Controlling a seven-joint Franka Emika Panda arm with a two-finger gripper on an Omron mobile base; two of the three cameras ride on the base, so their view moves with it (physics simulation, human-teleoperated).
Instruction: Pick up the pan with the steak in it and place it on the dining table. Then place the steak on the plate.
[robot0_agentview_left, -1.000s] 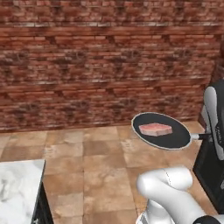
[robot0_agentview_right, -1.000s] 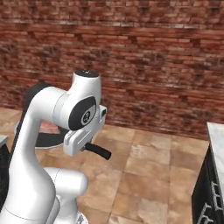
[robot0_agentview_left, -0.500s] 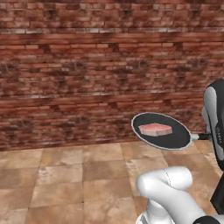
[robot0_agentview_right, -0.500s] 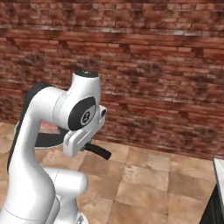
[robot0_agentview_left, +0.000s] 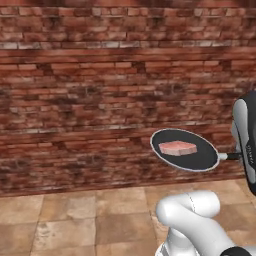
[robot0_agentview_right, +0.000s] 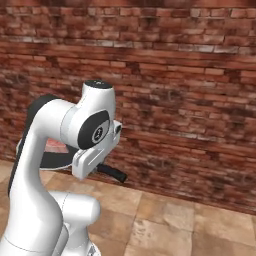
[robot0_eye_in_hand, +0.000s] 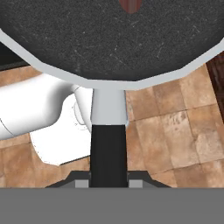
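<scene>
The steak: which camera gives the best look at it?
The left base view: the steak lies whole in the pan, seen from above. The hand view catches just a reddish sliver at its top edge. In the right base view the arm hides part of it.

the pan (robot0_agentview_left: 192, 156) i carry looks matt black and finely speckled, with a pale metal rim. the steak (robot0_agentview_left: 177, 147) looks soft pink. rough red brick wall (robot0_agentview_left: 90, 95), mottled stone-tiled floor (robot0_agentview_left: 65, 225).
</scene>
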